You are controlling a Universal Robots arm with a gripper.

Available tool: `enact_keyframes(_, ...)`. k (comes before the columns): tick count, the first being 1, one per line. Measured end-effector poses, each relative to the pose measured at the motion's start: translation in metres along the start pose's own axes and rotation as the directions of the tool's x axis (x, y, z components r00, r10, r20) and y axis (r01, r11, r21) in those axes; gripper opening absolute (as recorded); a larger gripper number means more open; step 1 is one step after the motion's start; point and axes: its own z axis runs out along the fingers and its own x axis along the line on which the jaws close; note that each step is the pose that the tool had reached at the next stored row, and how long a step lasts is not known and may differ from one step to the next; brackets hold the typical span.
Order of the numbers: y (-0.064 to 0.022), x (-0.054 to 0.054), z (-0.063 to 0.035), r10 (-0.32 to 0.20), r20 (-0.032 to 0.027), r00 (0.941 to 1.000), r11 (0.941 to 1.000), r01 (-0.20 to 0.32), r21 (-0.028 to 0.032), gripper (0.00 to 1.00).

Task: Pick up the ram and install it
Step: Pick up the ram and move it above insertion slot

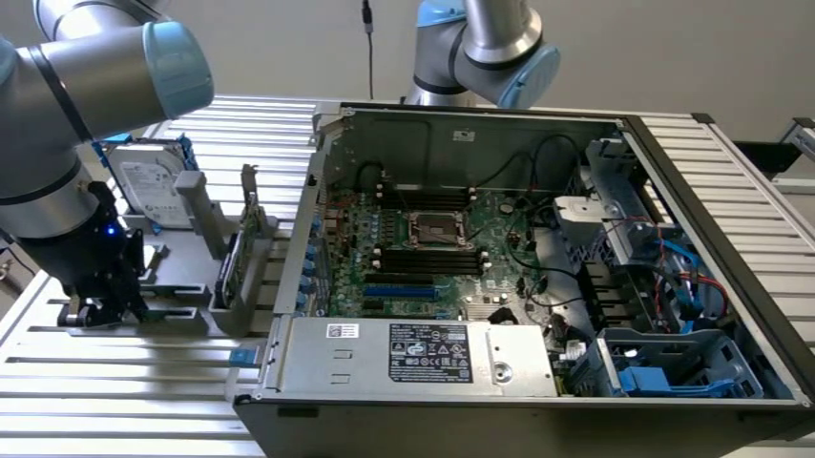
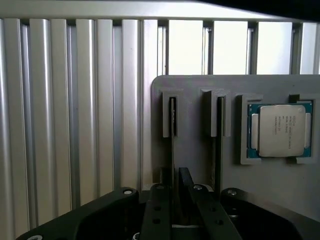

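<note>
Thin green ram [image 2: 172,125] stands on edge in grey holder [image 2: 195,150], lower left of ext. view, beside open PC case [image 1: 484,113]. Fingers [image 2: 189,185] look clenched on it. Light, stiff, fragile; hold flat sides.

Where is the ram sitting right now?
In the wrist view the ram stands on edge in a slot of the grey holder, just ahead of the gripper, with a second stick and the square silver chip alongside.
</note>
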Motion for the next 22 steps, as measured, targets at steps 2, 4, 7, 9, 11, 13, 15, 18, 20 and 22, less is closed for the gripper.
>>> enact_keyframes(2, 0.0000, 0.0000, -0.0001, 0.000, 0.0005, 1.0000, 1.0000, 0.000, -0.0001, 0.21)
enact_keyframes(4, 0.0000, 0.0000, -0.0001, 0.000, 0.0013, 1.0000, 1.0000, 0.000, -0.0001, 0.19)
enact_keyframes(7, 0.0000, 0.0000, -0.0001, 0.000, 0.0021, 1.0000, 1.0000, 0.000, 0.0000, 0.14)
enact_keyframes(9, 0.0000, 0.0000, -0.0001, 0.000, 0.0021, 1.0000, 1.0000, 0.000, -0.0001, 0.14)
enact_keyframes(11, 0.0000, 0.0000, -0.0001, 0.000, 0.0022, 1.0000, 1.0000, 0.000, -0.0001, 0.14)
enact_keyframes(13, 0.0000, 0.0000, -0.0001, 0.001, 0.0022, 1.0000, 1.0000, -0.001, -0.0001, 0.14)
enact_keyframes(15, 0.0000, 0.0000, -0.0001, 0.006, 0.0023, 1.0000, 1.0000, -0.006, 0.0000, 0.14)
enact_keyframes(18, -0.0001, 0.0000, -0.0001, 0.024, 0.0029, 0.9997, 0.9997, -0.024, 0.0001, 0.14)
enact_keyframes(20, -0.0002, 0.0000, -0.0001, 0.035, 0.0033, 0.9994, 0.9994, -0.035, 0.0002, 0.14)
enact_keyframes(22, -0.0003, 0.0000, -0.0005, 0.045, 0.0035, 0.9990, 0.9990, -0.045, 0.0002, 0.14)
